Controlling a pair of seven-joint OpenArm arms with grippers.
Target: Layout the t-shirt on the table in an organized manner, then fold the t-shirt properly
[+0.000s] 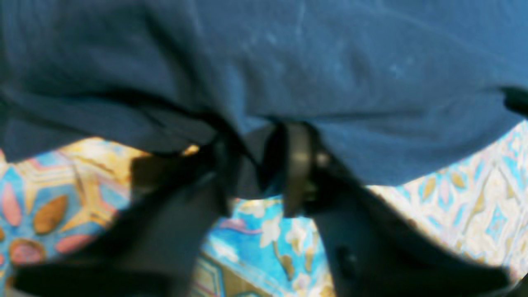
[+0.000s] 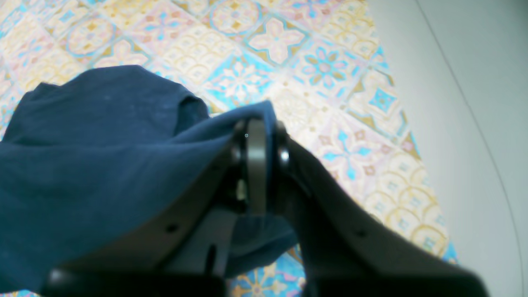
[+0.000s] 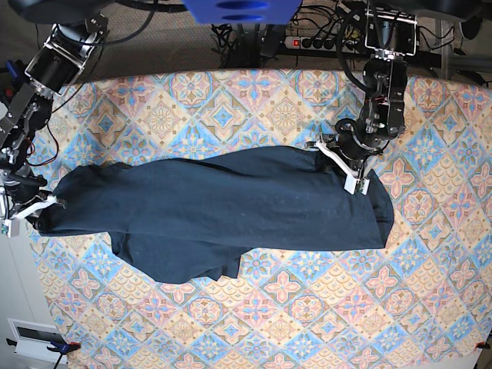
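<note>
The dark navy t-shirt [image 3: 215, 207] lies stretched sideways across the patterned table [image 3: 254, 323], with a loose flap sagging toward the front left. My right gripper [image 3: 38, 207] is at the shirt's left end near the table edge. In the right wrist view it [image 2: 260, 136] is shut on a fold of the t-shirt [image 2: 82, 144], above the table [image 2: 330, 82]. My left gripper [image 3: 350, 173] is at the shirt's upper right edge. In the left wrist view its jaws [image 1: 264, 165] are closing on the hem of the t-shirt [image 1: 330, 62] just above the table [image 1: 255, 243].
A power strip with cables [image 3: 307, 38] runs behind the table's far edge. Grey floor [image 2: 453, 123] lies beyond the table edge beside my right gripper. A white box [image 3: 34, 338] sits off the table's front left corner.
</note>
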